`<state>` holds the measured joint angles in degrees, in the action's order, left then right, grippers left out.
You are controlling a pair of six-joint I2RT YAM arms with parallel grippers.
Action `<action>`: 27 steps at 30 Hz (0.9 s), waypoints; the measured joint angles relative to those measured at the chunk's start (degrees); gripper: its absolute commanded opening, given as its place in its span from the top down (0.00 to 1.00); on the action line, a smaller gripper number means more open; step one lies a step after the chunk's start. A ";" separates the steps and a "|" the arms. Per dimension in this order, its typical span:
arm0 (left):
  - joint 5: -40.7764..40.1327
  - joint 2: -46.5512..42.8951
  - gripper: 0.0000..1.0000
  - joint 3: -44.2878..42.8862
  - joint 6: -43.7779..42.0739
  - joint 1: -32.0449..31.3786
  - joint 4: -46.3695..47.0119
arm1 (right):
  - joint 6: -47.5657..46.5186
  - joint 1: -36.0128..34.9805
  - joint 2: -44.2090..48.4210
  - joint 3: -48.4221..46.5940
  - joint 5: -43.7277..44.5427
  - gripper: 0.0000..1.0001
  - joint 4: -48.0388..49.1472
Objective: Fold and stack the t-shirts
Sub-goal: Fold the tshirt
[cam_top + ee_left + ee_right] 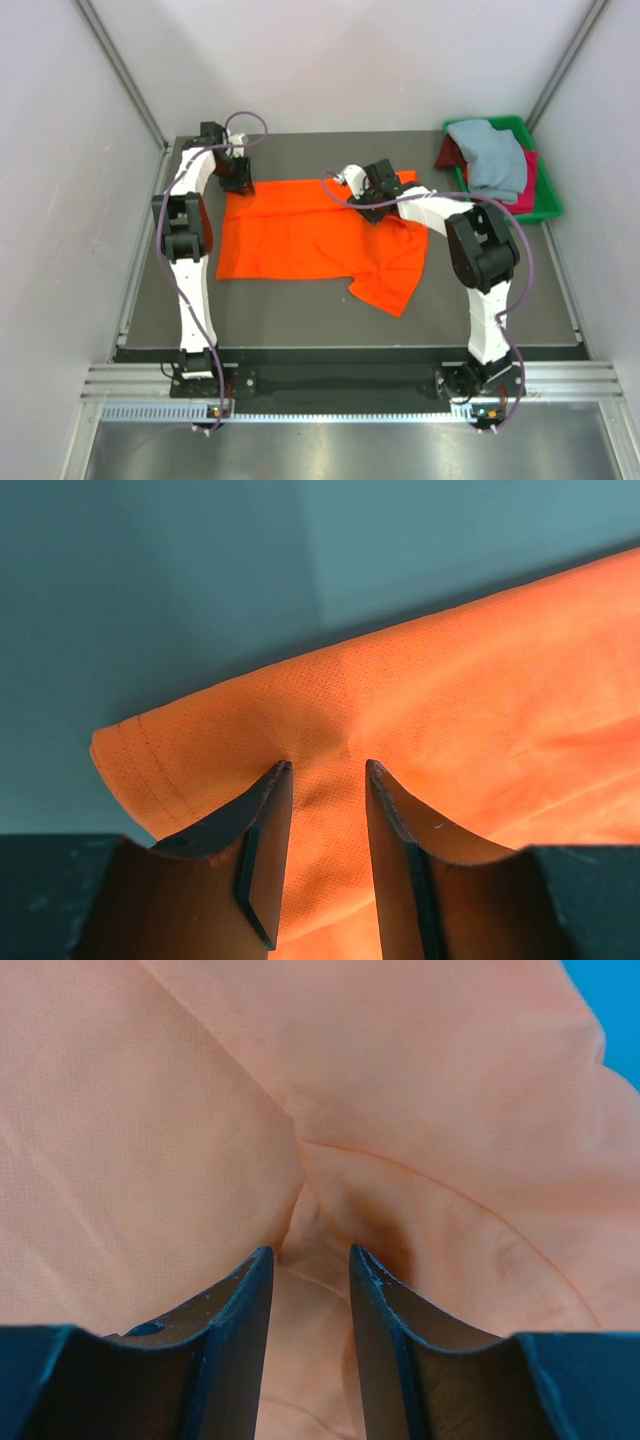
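Worktop (pixel 300 310): dark.
Orange t-shirt (pixel 290 235): one, spread at centre.
Green tray (pixel 548 205): one, 2 o'clock; one grey-blue t-shirt (pixel 495 160) over crimson cloth (pixel 450 152).
Left fingers (pixel 255 830): part open, over orange hem.
Right fingers (pixel 235 1310): part open, at orange fold.

Both are the same build, tbh: the left arm (pixel 190 292) and the right arm (pixel 480 322) have chunky white links with black joint housings, on small black bases (pixel 196 378). Each has a loose purple cable (pixel 247 113) looping off it. Up close the fingers (pixel 262 830) are dark, nearly black, curved outside and tapering to thin tips, with a tiny screw hole (pixel 186 837) near the root.
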<state>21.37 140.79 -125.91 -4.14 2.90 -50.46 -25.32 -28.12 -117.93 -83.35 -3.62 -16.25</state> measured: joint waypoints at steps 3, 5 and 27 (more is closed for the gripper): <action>0.00 0.00 0.60 0.00 0.02 0.00 0.04 | -0.02 -0.26 0.00 0.48 -0.35 0.68 -0.61; 0.00 0.00 0.60 0.00 0.02 0.00 0.09 | -0.11 -0.39 0.00 0.48 -0.66 0.73 -1.03; 0.02 0.00 0.60 0.00 0.61 0.02 0.31 | 0.98 -1.29 0.79 0.31 -1.77 1.00 -2.78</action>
<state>21.39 140.79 -125.91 -3.53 2.92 -50.15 -24.34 -29.41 -117.14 -83.05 -5.39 -19.03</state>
